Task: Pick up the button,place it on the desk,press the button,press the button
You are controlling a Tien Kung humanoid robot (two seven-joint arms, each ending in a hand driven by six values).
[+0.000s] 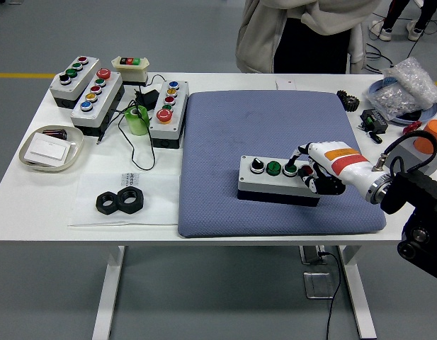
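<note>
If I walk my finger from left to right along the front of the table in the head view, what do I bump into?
Clear dish with a white card → two black nuts → blue mat → grey button box → the robot's right hand, on the box's right end.

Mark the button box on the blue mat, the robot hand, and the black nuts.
button box (264, 181): head view, on its grey front face.
right robot hand (324, 173): head view, middle of the hand, over the box's right end.
black nuts (120, 200): head view, where the two meet.
</note>
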